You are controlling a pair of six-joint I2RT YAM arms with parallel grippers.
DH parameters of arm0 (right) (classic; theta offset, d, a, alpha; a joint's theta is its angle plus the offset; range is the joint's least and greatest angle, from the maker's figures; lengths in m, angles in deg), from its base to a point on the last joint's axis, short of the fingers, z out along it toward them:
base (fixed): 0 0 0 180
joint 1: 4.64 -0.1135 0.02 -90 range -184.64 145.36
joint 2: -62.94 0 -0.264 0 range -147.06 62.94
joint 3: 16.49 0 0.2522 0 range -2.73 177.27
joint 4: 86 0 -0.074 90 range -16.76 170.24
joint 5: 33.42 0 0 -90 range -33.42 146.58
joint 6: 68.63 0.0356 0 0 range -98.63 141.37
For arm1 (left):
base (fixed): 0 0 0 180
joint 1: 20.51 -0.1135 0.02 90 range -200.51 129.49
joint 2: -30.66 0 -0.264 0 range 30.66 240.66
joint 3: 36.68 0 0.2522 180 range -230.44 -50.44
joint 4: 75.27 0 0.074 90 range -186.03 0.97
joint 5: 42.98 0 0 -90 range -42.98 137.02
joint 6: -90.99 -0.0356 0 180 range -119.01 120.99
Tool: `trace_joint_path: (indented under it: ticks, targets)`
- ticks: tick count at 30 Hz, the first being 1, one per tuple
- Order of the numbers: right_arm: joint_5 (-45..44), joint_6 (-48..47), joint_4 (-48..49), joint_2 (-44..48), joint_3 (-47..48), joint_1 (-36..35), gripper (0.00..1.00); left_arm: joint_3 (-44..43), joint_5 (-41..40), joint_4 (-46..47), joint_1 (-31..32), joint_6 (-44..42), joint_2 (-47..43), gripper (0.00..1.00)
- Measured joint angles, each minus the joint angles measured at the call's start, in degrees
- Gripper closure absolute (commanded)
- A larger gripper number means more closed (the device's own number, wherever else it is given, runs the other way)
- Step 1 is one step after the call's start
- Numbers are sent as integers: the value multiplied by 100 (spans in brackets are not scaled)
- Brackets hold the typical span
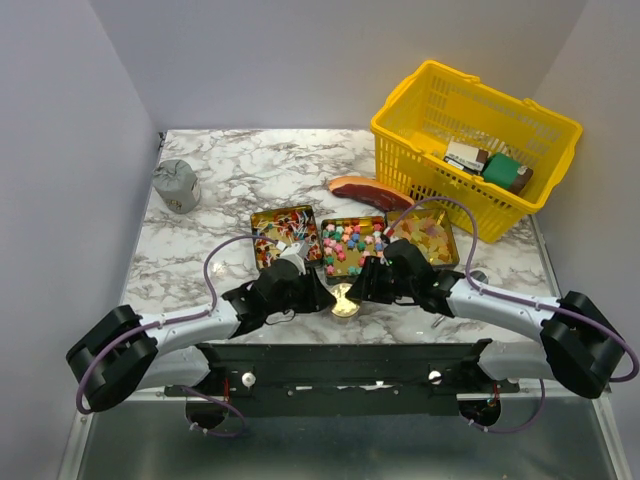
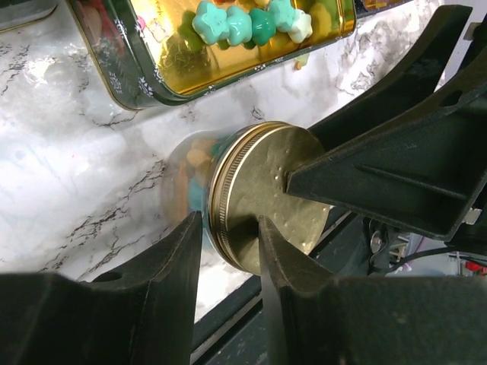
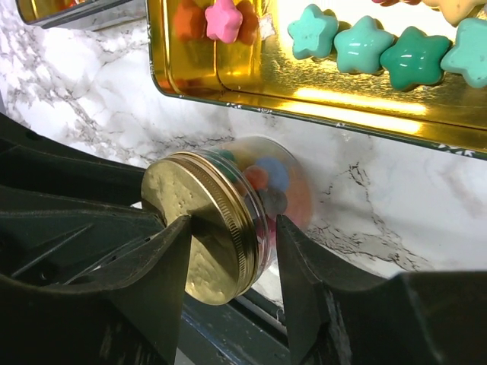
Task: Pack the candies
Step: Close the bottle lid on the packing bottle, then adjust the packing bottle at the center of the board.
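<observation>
We record the small clear jar with gold screw lid (image 1: 345,300) at the 6 o'clock edge of the white marbled table (image 1: 200,250), coloured sweets (image 3: 266,179) inside. Left gripper (image 2: 230,228) and right gripper (image 3: 233,226) each clamp it at the lid rim. Pastel star-shaped candies (image 1: 352,247) lie in the gold tin (image 3: 342,106) at its 12 o'clock.

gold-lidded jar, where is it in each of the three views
top external: jar low centre, just below the star-candy tin.
left wrist: jar in the centre, lid facing the camera, tin above it.
right wrist: jar lower left, tin above it.
shared landmark: the star-candy tin.
</observation>
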Motion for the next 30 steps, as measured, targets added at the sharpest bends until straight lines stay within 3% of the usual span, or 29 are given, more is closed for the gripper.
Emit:
trace_joint_path:
  ticks: [7,17,30]
  targets:
    - [-278,83,-4,203,-116,-70,51,-22,-46,138,-2,-11,101,50]
    - [-472,26,-195,645,-286,-122,66,-136,-96,-13,9,-90,149,51]
    - [-686,74,-57,564,-348,-225,70,-275,-118,157,9,-151,424,55]
